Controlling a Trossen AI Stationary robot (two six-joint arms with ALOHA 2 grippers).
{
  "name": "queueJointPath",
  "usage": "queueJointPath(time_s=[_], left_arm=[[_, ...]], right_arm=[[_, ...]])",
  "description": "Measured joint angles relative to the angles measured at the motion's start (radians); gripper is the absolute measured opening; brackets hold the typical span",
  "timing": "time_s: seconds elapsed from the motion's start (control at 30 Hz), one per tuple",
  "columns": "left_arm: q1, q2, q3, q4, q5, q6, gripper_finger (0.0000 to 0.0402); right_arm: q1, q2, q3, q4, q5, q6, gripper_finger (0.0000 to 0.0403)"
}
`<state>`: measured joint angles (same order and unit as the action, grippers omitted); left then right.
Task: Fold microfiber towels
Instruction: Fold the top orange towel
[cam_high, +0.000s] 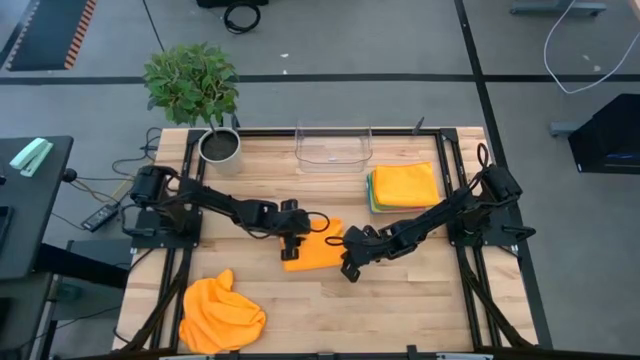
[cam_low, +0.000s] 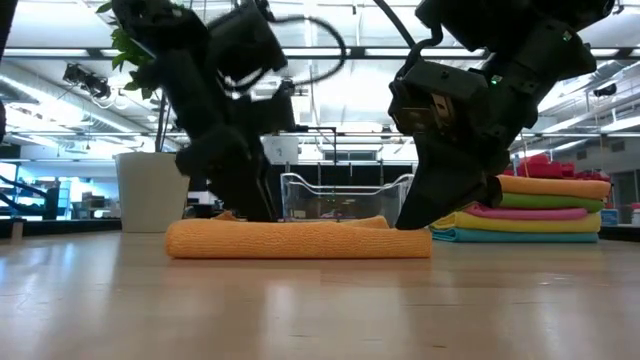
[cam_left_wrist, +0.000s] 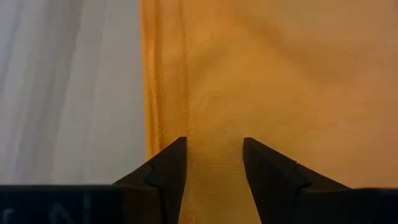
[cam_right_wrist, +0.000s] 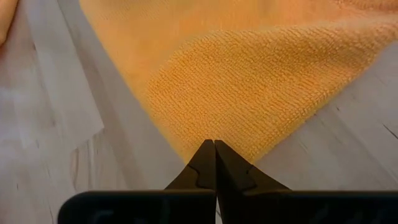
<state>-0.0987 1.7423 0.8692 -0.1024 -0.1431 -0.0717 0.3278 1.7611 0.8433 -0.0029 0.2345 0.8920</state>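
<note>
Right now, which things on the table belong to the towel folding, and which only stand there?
Belong: folded orange towel between both grippers; crumpled orange towel; finished towel stack.

Only standing there: clear plastic bin; potted plant.

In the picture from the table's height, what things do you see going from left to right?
White plant pot → left gripper → flat folded orange towel → right gripper → stack of folded orange, pink, green, yellow and blue towels.
</note>
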Motion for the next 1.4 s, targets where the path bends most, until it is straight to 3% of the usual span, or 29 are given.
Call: queueJointPath(time_s=[0.67, 0.8, 0.97, 1.1, 1.3, 1.4], left_arm=[[0.019, 0.023, 0.015, 0.004, 0.001, -0.027, 0.0159], [0.02, 0.039, 0.014, -0.002, -0.019, -0.028, 0.0141], [0.022, 0.042, 0.015, -0.023, -0.144, -0.063, 0.011], [0.026, 0.029, 0.014, -0.028, -0.154, -0.103, 0.0089], [0.023, -0.05, 0.015, -0.054, -0.164, -0.126, 0.0058], [0.024, -0.096, 0.013, -0.098, -0.242, -0.126, 0.0044]], right_arm=[[0.0, 0.0, 0.0, -0.004, 0.0, 0.003, 0.0], [0.006, 0.0, 0.0, -0.003, 0.0, 0.01, 0.0], [0.009, 0.027, 0.0, 0.0, 0.0, 0.017, 0.0], [0.01, 0.071, 0.004, 0.038, -0.001, 0.048, 0.0], [0.009, 0.052, 0.001, 0.018, 0.021, 0.043, 0.0], [0.002, 0.004, 0.005, -0.014, 0.047, 0.022, 0.0]])
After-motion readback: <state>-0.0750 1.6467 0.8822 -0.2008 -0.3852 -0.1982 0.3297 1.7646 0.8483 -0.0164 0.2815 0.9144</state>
